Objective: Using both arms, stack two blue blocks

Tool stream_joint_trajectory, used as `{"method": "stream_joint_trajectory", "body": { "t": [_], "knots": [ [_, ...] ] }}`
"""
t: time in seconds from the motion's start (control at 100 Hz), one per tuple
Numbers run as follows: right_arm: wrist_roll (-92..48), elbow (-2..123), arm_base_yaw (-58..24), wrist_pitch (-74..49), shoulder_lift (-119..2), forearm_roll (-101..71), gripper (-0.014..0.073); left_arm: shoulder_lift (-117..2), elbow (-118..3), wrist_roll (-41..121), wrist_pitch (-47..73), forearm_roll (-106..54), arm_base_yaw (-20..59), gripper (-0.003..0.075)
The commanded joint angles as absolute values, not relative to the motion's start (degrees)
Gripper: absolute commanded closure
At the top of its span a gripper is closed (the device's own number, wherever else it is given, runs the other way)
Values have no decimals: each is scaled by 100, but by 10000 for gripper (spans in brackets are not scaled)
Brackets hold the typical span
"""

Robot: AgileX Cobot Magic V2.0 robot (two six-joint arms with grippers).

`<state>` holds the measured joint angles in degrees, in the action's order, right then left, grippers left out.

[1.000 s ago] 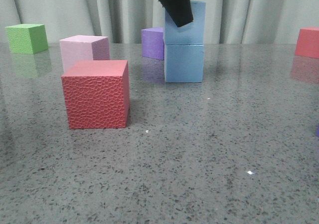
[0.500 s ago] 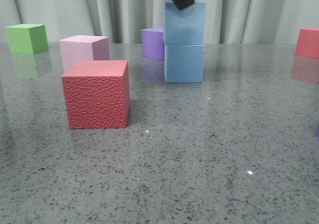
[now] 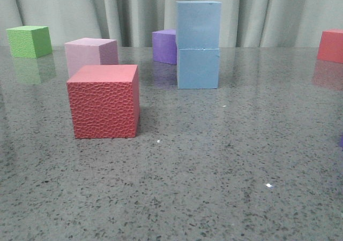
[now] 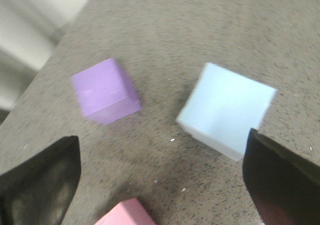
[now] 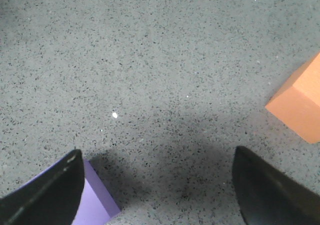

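The two blue blocks (image 3: 198,44) stand stacked at the table's (image 3: 225,166) twelve o'clock, faces flush, beneath the left gripper (image 4: 160,180), whose jaws are spread and empty, while the right gripper (image 5: 160,185), likewise spread, hovers elsewhere.

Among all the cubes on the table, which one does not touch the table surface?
The upper blue block: it sits on the lower blue block. Every other cube rests directly on the table.
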<state>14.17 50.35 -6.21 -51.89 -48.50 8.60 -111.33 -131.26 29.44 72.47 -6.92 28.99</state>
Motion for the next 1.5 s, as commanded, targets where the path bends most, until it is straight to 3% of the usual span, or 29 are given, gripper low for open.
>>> {"method": "stream_joint_trajectory", "body": {
  "t": [0.0, 0.4, 0.67, 0.92, 1.23, 1.49],
  "knots": [
    [1384, 5174, -583, -4877, -4797, 939, -6, -10615, -13303, 2532, 7290, -986, 2557, 90],
    [1384, 5174, -583, -4877, -4797, 939, -6, -9991, -13140, 2332, 7321, -2015, 846, 146],
    [1384, 5174, -583, -4877, -4797, 939, -6, -9247, -12050, 2319, 7151, -1981, 72, 146],
    [1384, 5174, -583, -4877, -4797, 939, -6, -8037, -9971, 2394, 6129, -1849, -332, 146],
    [1384, 5174, -583, -4877, -4797, 939, -6, -6124, -6941, 2418, 4883, -1836, -334, 146],
    [1384, 5174, -583, -4871, -4797, 939, -6, -4611, -5074, 2418, 4231, -1836, -334, 146]
  ]
}}
